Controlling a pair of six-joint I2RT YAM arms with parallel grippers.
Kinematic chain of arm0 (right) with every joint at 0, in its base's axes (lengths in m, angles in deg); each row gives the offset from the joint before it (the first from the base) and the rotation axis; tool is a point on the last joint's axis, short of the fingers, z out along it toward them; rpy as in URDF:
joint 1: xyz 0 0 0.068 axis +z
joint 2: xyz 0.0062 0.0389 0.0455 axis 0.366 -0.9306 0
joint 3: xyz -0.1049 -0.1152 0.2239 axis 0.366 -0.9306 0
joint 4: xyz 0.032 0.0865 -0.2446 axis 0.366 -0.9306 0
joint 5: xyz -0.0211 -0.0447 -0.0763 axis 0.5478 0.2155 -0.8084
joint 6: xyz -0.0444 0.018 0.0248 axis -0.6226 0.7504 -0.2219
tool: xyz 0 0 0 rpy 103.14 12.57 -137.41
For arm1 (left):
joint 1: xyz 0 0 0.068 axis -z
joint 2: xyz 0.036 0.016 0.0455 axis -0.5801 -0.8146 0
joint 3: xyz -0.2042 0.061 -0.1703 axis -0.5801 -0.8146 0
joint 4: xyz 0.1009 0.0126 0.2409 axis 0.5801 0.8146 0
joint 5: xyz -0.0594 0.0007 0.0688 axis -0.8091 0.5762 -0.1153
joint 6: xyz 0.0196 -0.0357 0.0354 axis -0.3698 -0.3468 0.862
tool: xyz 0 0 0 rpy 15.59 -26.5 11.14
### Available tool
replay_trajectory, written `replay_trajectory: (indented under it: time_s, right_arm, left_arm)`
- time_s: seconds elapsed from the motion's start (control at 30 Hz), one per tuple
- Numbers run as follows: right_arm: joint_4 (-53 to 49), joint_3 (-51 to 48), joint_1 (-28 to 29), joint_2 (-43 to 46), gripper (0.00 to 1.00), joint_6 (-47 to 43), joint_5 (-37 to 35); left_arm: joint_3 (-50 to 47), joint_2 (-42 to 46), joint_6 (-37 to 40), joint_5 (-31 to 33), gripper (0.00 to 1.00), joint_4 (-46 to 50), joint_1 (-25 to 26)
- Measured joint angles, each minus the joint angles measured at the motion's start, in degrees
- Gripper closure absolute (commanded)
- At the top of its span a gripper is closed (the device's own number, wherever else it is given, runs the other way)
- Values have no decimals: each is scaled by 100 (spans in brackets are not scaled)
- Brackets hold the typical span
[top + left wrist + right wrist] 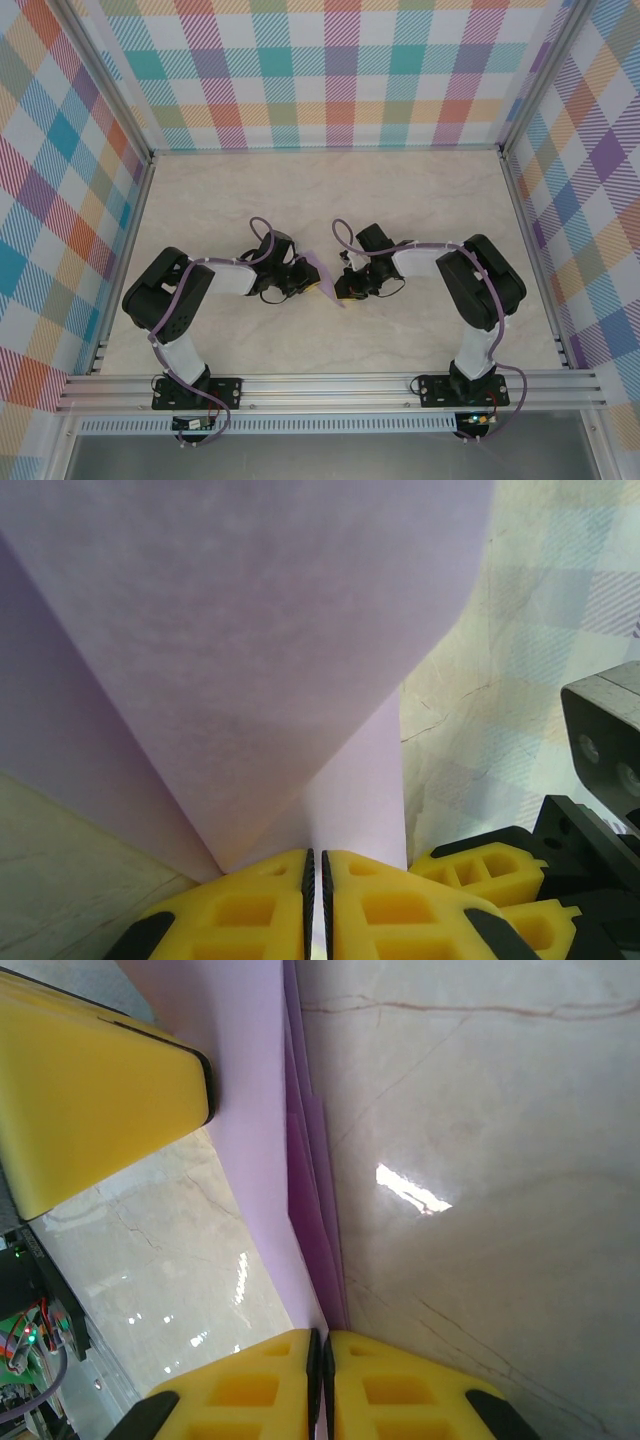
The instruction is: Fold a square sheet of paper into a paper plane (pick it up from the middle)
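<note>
The lavender sheet of paper (325, 271) is folded into several layers and sits between my two grippers at mid-table. How far it has a dart shape I cannot tell. In the left wrist view the paper (250, 660) spreads wide in front of the camera, and my left gripper (316, 870) is slightly open at its lower edge. My right gripper (322, 1350) is slightly open around the stacked layers (305, 1190), seen edge-on. From above, the left gripper (308, 284) and the right gripper (340, 285) face each other, nearly touching.
The marble-pattern tabletop (330, 190) stretches behind the grippers to checkered walls (330, 70). An aluminium rail (330, 388) runs along the near edge. A yellow finger of the left gripper (90, 1090) sits close beside the paper, and the right gripper's fingers (480, 870) crowd the left one.
</note>
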Motion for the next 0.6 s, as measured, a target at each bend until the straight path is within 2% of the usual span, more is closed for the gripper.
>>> replay_trajectory:
  time_s: [0.33, 0.6]
  right_arm:
    - [-289, 11, 0, 199, 82, -66, -22]
    - [-365, -28, 0, 238, 86, -87, -72]
  left_arm:
    - [59, 0, 72, 42, 88, 142, 0]
    - [81, -2, 85, 81, 88, 232, 2]
